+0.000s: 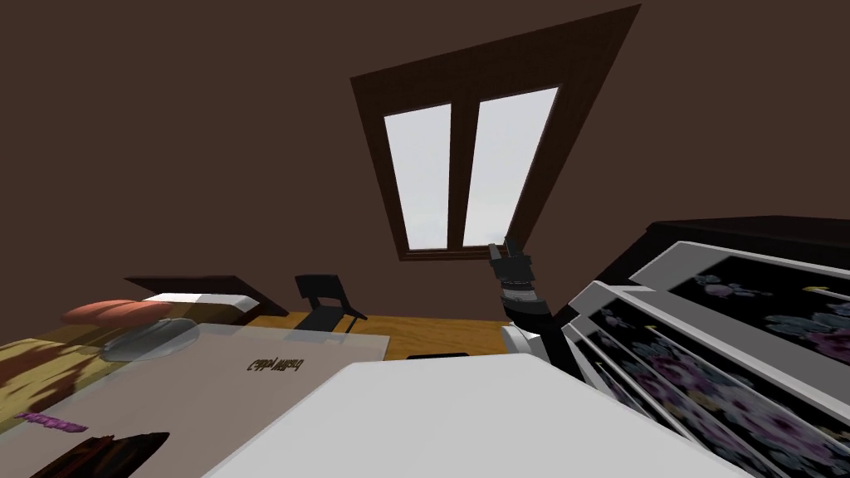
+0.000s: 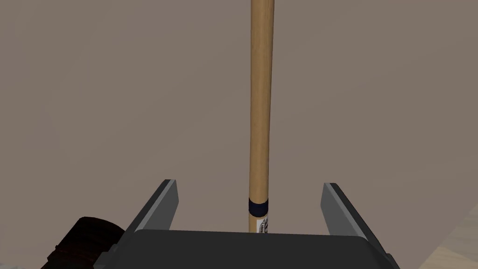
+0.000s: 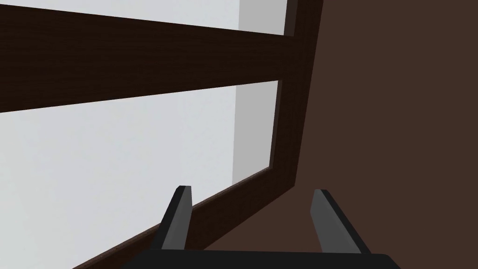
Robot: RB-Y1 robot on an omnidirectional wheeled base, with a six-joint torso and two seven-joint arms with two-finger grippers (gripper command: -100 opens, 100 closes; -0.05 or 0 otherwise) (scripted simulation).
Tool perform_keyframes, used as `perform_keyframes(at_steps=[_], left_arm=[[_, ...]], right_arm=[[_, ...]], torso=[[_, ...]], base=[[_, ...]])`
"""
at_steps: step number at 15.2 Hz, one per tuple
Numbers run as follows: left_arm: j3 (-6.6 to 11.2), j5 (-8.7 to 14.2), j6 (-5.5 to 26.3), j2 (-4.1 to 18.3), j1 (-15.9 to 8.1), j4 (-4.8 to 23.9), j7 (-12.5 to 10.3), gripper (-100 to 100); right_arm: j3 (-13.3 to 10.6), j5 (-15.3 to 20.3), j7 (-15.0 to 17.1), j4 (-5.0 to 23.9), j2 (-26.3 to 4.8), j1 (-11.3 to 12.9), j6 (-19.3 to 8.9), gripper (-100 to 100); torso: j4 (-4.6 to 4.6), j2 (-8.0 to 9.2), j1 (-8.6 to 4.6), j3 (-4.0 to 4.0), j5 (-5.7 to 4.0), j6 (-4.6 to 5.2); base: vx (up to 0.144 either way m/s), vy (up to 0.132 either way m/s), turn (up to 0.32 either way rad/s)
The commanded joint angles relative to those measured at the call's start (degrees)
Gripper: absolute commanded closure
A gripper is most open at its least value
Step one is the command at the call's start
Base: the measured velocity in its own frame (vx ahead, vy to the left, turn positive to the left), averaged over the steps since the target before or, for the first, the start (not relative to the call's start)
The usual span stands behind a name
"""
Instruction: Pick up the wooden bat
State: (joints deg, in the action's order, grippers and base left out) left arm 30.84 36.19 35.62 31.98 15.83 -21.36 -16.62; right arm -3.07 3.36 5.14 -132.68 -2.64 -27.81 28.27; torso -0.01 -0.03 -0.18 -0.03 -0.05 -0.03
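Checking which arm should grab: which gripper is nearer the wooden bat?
Left. The left gripper is open with the bat running between its fingers; the right gripper, also open, is held up in the air, away from it.

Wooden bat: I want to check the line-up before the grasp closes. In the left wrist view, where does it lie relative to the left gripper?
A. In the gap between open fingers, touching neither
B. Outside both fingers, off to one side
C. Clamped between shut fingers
A: the wooden bat runs through the gap of the left gripper, whose fingers stand wide apart, clear of it on both sides.
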Motion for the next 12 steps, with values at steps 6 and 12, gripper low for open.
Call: perform_keyframes(at_steps=[6,12], left_arm=[[-0.11,-0.2,-2.3,-1.2,-1.6,4.0,0.2,-100],[-0.95,-1.7,-5.6,-3.6,-2.7,5.6,-0.7,-100]], right_arm=[[0.0,0.0,0.0,0.0,0.0,0.0,0.0,0],[0.0,0.0,0.0,0.0,0.0,0.0,0.0,0]], torso=[[0.01,0.05,0.06,0.03,0.01,-0.02],[0.02,0.08,0.23,0.05,0.07,0.0]], base=[[0.012,0.026,-0.007],[0.002,0.076,0.032]])
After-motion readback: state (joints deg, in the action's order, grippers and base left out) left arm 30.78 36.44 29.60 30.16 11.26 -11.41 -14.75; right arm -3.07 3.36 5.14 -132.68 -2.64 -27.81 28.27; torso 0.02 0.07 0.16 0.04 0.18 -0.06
